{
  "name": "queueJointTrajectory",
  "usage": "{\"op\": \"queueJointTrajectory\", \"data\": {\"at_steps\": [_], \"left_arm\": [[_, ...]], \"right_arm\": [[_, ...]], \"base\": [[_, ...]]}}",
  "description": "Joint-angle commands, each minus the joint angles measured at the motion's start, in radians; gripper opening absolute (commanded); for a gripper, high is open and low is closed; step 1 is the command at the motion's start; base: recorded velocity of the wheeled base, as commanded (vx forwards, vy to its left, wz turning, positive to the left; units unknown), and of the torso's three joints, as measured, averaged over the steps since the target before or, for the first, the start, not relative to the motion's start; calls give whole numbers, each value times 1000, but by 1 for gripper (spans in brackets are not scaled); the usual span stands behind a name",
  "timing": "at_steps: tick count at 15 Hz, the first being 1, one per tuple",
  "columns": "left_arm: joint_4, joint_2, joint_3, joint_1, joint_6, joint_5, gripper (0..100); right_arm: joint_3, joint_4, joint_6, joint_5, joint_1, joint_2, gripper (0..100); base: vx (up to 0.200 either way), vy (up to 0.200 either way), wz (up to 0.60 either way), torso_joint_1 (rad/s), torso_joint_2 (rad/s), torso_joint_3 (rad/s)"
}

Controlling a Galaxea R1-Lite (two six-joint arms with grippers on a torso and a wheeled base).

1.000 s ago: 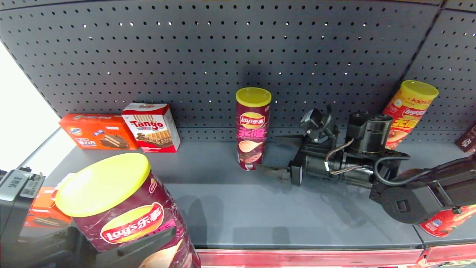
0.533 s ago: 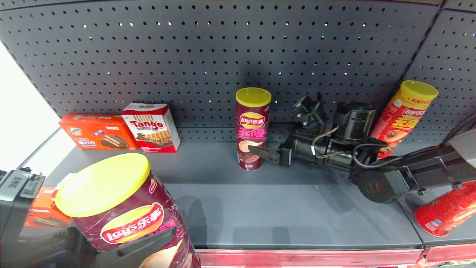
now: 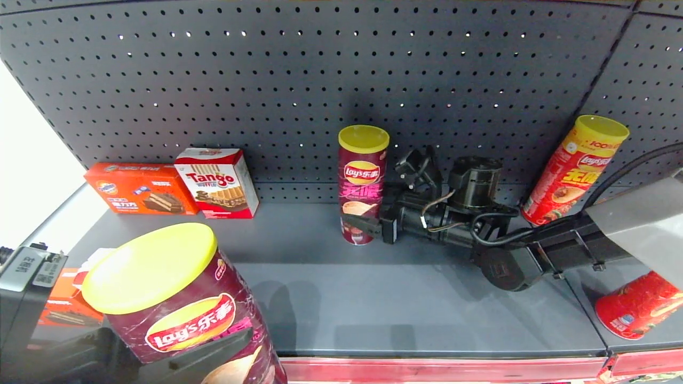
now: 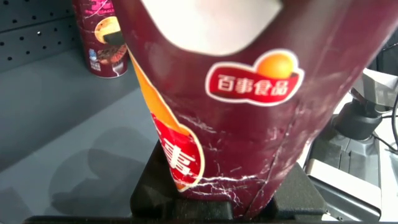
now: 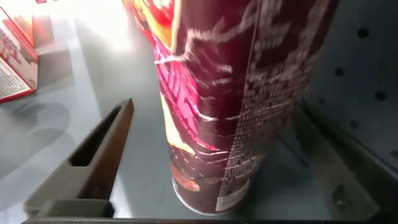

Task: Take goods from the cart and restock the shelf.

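Observation:
A maroon chip can (image 3: pixel 363 184) with a yellow lid stands upright on the grey shelf (image 3: pixel 405 298), close to the pegboard. My right gripper (image 3: pixel 364 216) is open around its lower half, one finger in front and one behind. In the right wrist view the can (image 5: pixel 236 93) rises between the two fingers (image 5: pixel 93 162) with a gap on each side. At the lower left, a second maroon chip can (image 3: pixel 165 304) is held tilted in front of the shelf by my left gripper (image 3: pixel 211 346), which is shut on it. Its body (image 4: pixel 249 93) rises from the left gripper (image 4: pixel 224 190).
An orange biscuit box (image 3: pixel 141 188) and a red-and-white wafer box (image 3: pixel 219 182) stand at the shelf's back left. A red chip can (image 3: pixel 579 168) leans on the pegboard at the right; another red can (image 3: pixel 640 304) lies at the lower right. A red strip (image 3: pixel 443 368) marks the shelf's front edge.
My right arm has moved left and toward the pegboard, bringing its open fingers from beside the standing maroon can to either side of it. The left arm and its can barely shifted.

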Motion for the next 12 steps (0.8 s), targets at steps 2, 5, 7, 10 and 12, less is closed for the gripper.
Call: {"op": "queueJointTrajectory", "data": {"at_steps": [2,5,7,10,12], "left_arm": [[0,-1,-1,0,0,0,0],[0,-1,-3,0,0,0,0],[0,-1,-1,0,0,0,0],[0,-1,-6,0,0,0,0],[0,-1,-8,0,0,0,0]], "right_arm": [[3,-2,0,-21,11,15,0],[15,-3,0,-21,14,1,0],[60,-6,-1,-14,14,-41,0],[179,-6,-3,20,15,-157,0],[265,-5,-4,54,24,-245,0]], "base": [[0,0,0,0,0,0],[0,0,0,0,0,0],[0,0,0,0,0,0],[0,0,0,0,0,0],[0,0,0,0,0,0]]}}
